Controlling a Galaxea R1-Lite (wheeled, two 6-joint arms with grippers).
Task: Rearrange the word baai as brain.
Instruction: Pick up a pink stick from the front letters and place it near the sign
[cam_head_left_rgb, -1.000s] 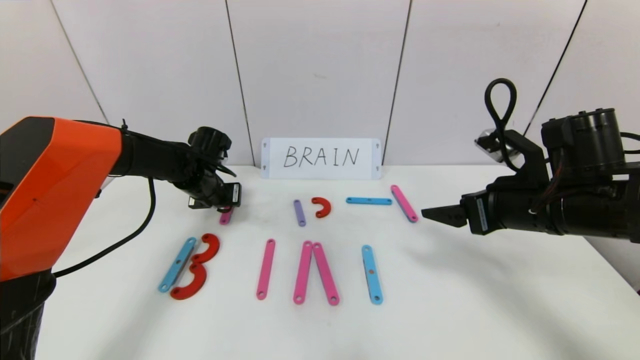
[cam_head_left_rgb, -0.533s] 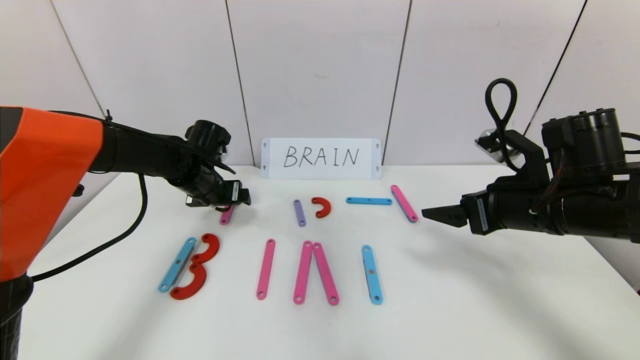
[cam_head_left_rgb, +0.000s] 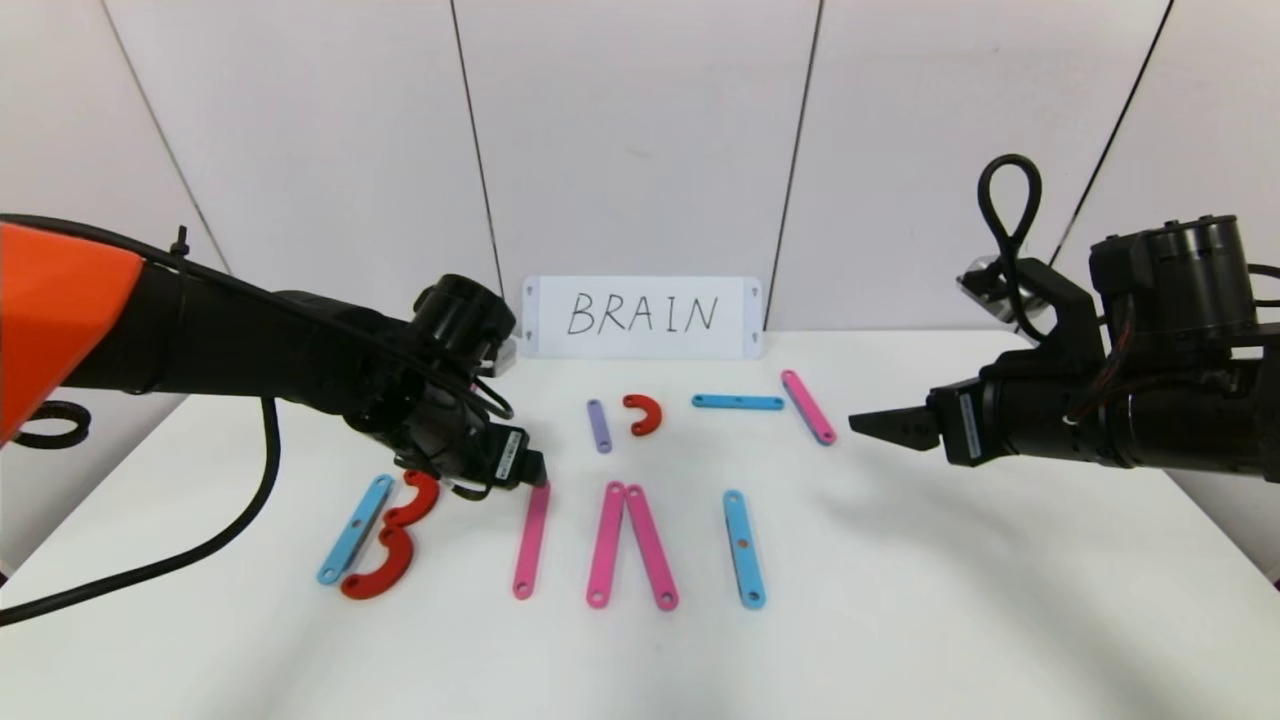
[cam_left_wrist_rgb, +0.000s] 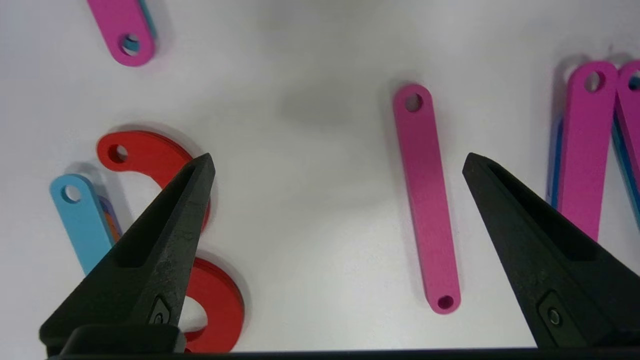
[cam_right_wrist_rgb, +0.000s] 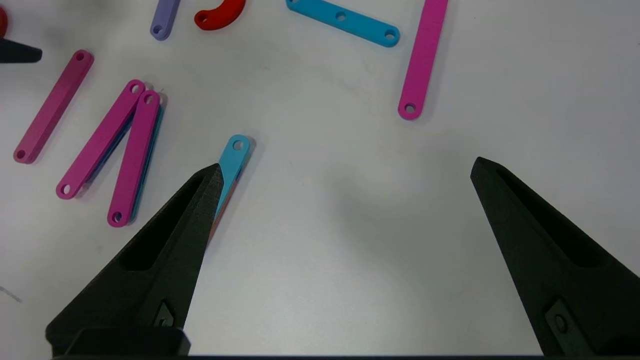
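Left gripper (cam_head_left_rgb: 535, 470) hangs low over the white table (cam_head_left_rgb: 900, 620) in the left-centre of the head view, its two black fingers (cam_left_wrist_rgb: 170, 220) spread wide and holding nothing. In its wrist view the fingers straddle bare table, with a single pink straight plastic strip (cam_left_wrist_rgb: 427, 197) lying between them, nearer one finger, and not touched.

Across the middle of the head view runs the row of flat plastic letter pieces — at lower left a B made of a blue straight strip (cam_head_left_rgb: 354, 529) with two red C-shaped curves (cam_head_left_rgb: 392, 550) against it, then the single pink strip, then two pink strips meeting at their upper ends as an open A (cam_head_left_rgb: 630, 545), then a lone blue upright strip (cam_head_left_rgb: 745, 549).

Higher in the frame lie loose pieces: a short purple strip (cam_head_left_rgb: 599, 426), a small red curve (cam_head_left_rgb: 642, 414), a level blue strip (cam_head_left_rgb: 738, 402) and a slanted pink strip (cam_head_left_rgb: 808, 407).

Right gripper (cam_head_left_rgb: 872, 424) is held above the table at the right of the head view — fingers wide apart, empty, well clear of the pieces.

A white card with handwritten BRAIN (cam_head_left_rgb: 642, 316) stands against the wall at top centre.
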